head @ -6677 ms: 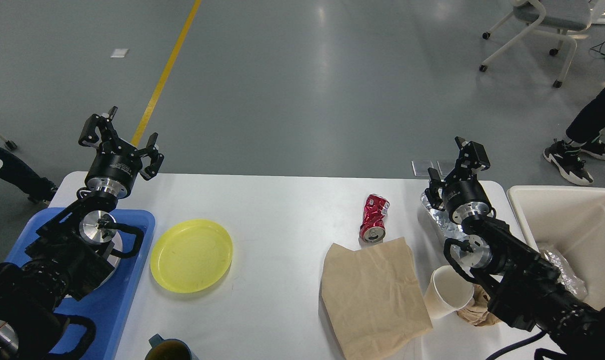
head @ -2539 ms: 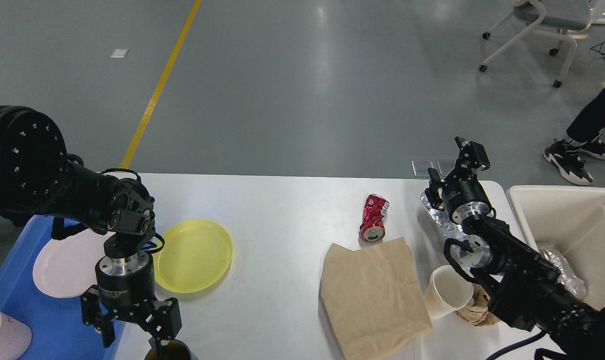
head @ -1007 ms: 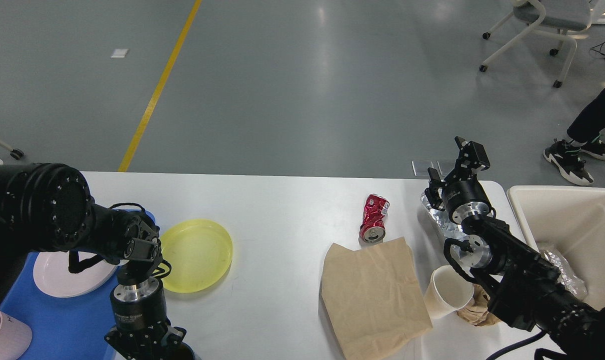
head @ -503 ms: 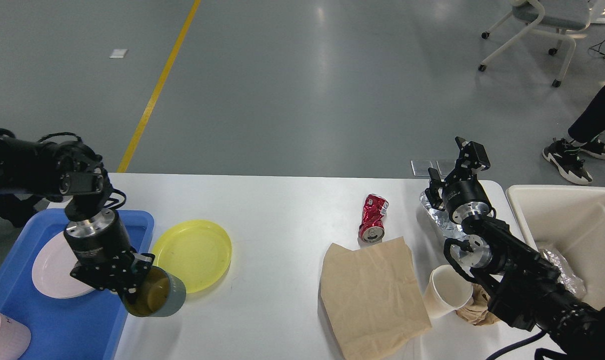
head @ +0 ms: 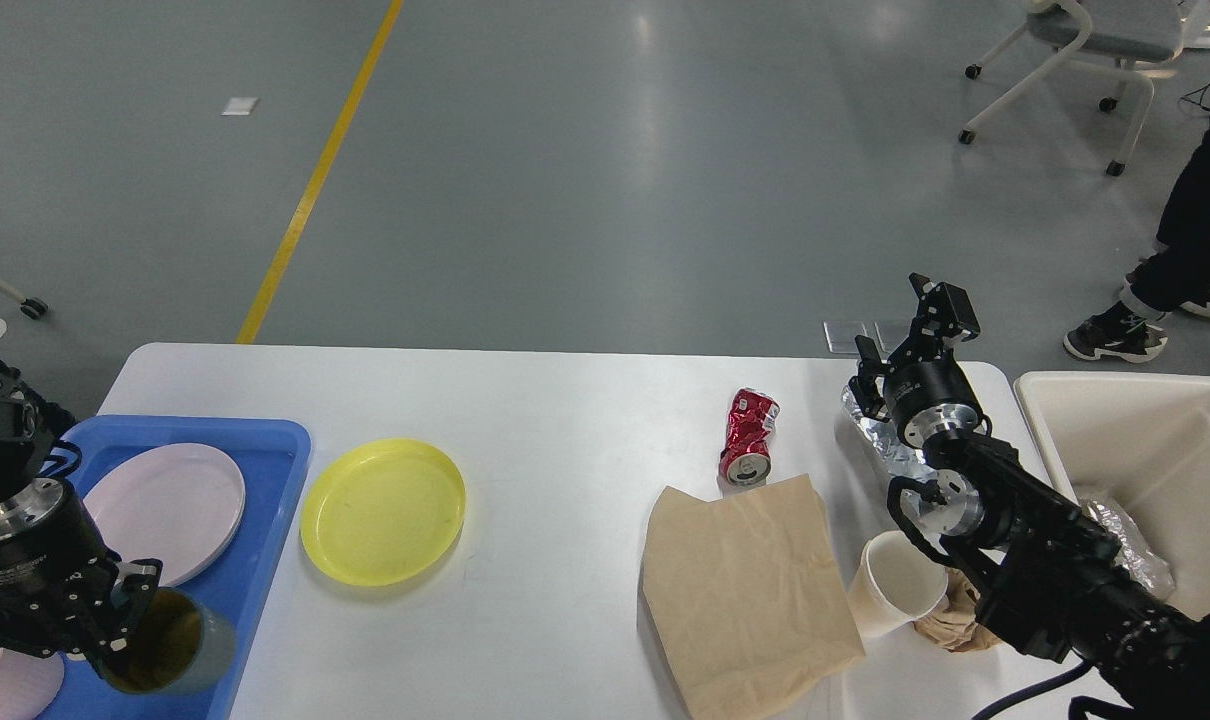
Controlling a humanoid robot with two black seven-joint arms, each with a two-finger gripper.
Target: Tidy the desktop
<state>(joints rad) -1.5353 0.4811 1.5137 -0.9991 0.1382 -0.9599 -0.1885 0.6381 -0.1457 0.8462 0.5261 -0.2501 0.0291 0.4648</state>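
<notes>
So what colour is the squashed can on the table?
Red, with a silver top; the can shows best in the head view.

Two plates, pink [head: 165, 508] and yellow [head: 383, 510], three cups [head: 170, 655] [head: 5, 685] [head: 895, 597], one red can [head: 748, 436], one paper bag [head: 750, 590], one blue tray [head: 265, 520], one bin [head: 1145, 450].

The desktop [head: 565, 420] is a large white rectangular top with rounded corners, smooth and faintly glossy, lying flat across the lower half of the view above a grey floor. Its near edge runs out of frame, and its middle stretch lies bare.
</notes>
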